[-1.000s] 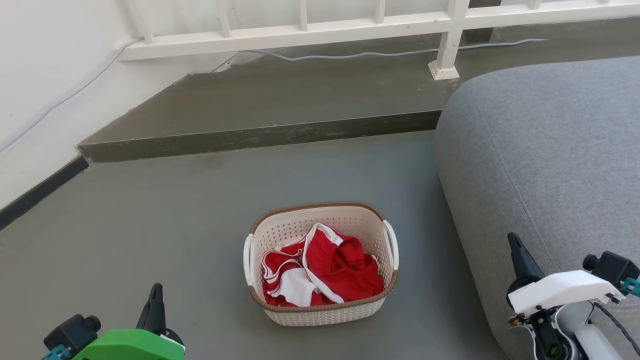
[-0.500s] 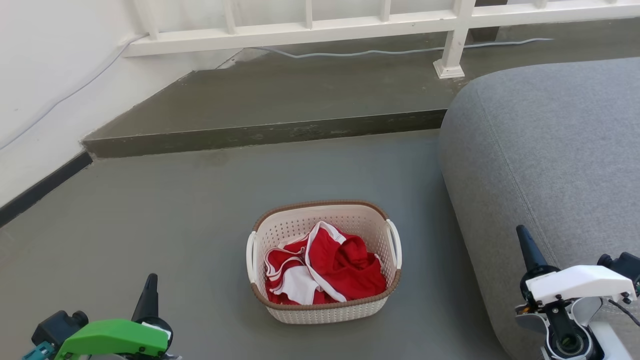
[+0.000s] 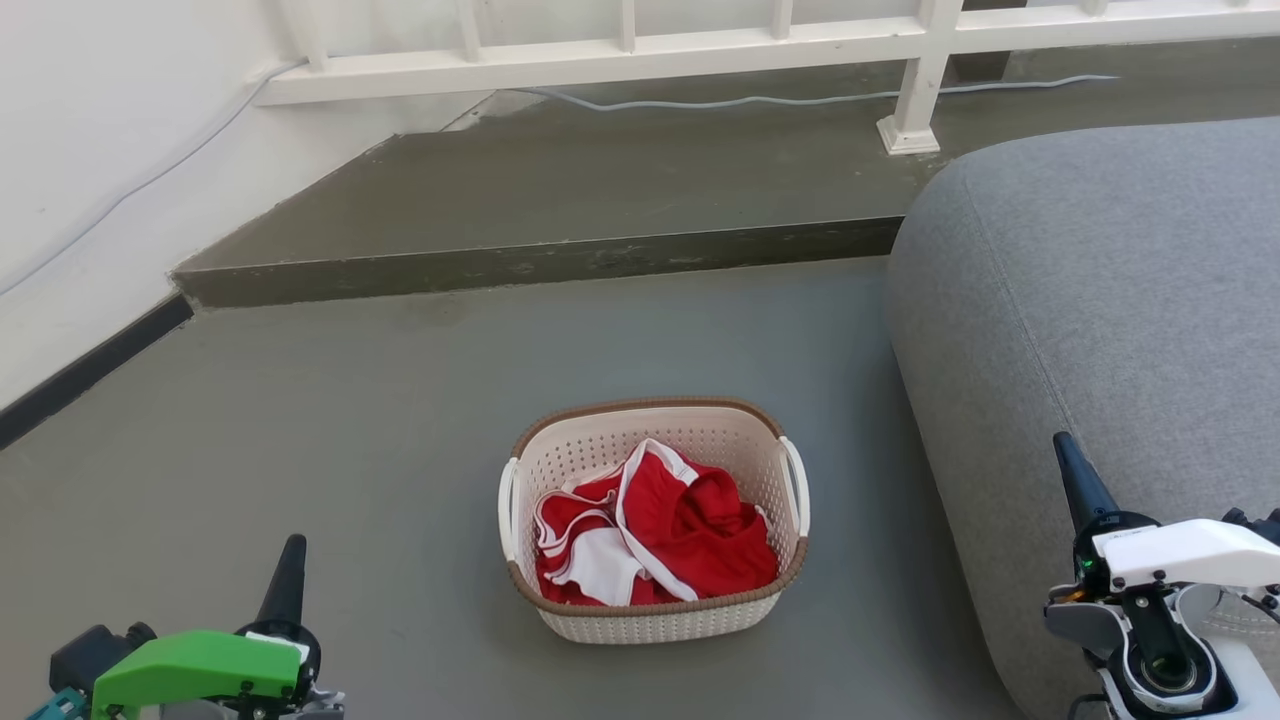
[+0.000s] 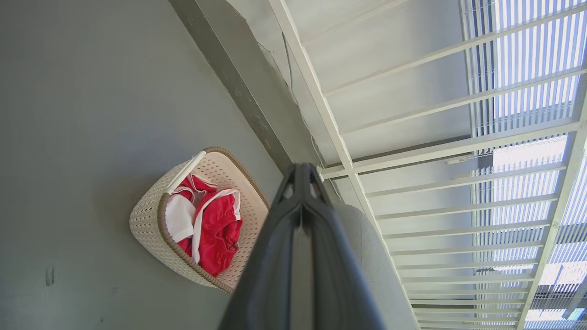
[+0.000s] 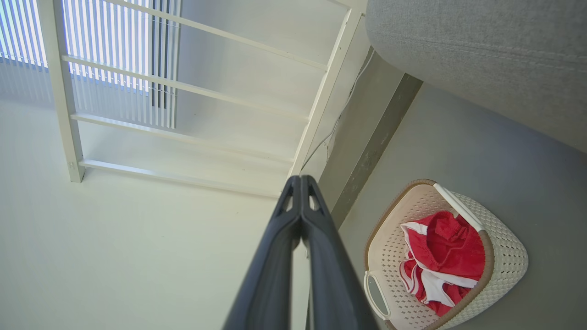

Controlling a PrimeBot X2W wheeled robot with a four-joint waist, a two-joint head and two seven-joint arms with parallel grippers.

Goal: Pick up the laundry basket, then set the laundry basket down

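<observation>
Basket (image 3: 650, 622) upright on the floor (image 3: 300, 420), red clothes (image 3: 700, 530) heaped inside. Ahead of both hands and roughly midway between them, touched by neither.

Over the last second: railing (image 3: 600, 68), step (image 3: 540, 265) and basket all slid a little rightward together in the head view. So a turn of the camera, not a move of the basket, with the same patch of floor under it. Against that drift, left hand (image 3: 291, 560) now further out to the left and right hand (image 3: 1068, 465) further out to the right, both seemingly wider of the basket than a second ago. Each hand closed tip to tip in its wrist view, nothing held.

Judged from that: basket grounded, hands closed, empty and spread. Equally fitting for a lift yet to come or a set-down already made, with no telling which.

Around: grey sofa (image 3: 1100, 300) close on the basket's right, narrowing the gap beside the right handle (image 3: 798, 490). Right hand low against the sofa's flank in the head view; touching or apart, cannot tell. Bare floor by the left handle (image 3: 506, 505). Step, railing and cable (image 3: 760, 100) beyond, well apart, blocking nothing.
</observation>
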